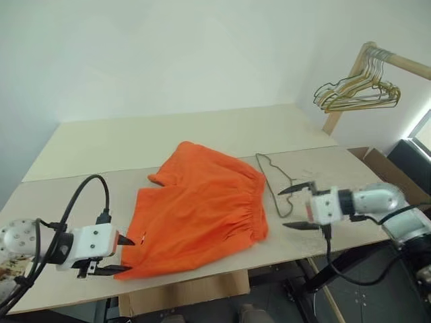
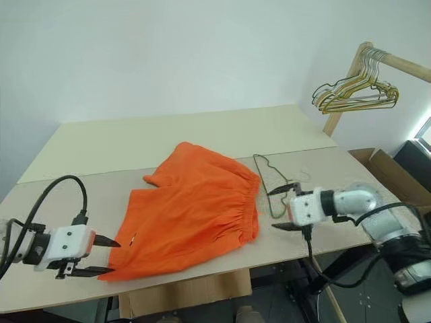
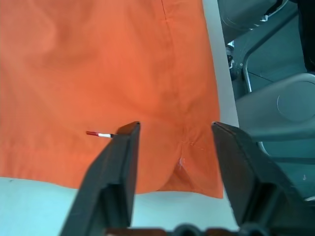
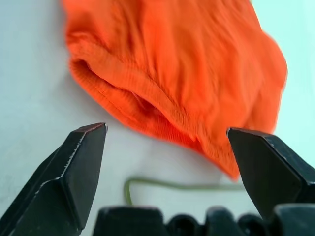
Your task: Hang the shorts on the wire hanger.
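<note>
Head views: shorts (image 1: 199, 212) spread flat mid-table (image 1: 168, 141), hem reaching the near edge; wire hanger (image 1: 276, 185) flat just beside the waistband, toward the right edge. Left gripper (image 1: 121, 254) parted, empty, at the near hem corner. Right gripper (image 1: 298, 207) wide apart, empty, beside the hanger.

Left wrist view: fingers (image 3: 115, 177) spread above the hem.

Right wrist view: fingers (image 4: 74, 172) gaping before waistband and wire.

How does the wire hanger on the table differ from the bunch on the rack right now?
The wire hanger is a single one, lying flat on the table beside the shorts' waistband; the bunch is several hangers, hanging upright from the wooden rack. The wire hanger is dark olive; the bunch is mostly gold. Both are thin wire with hook tops, and neither is gripped.
</note>
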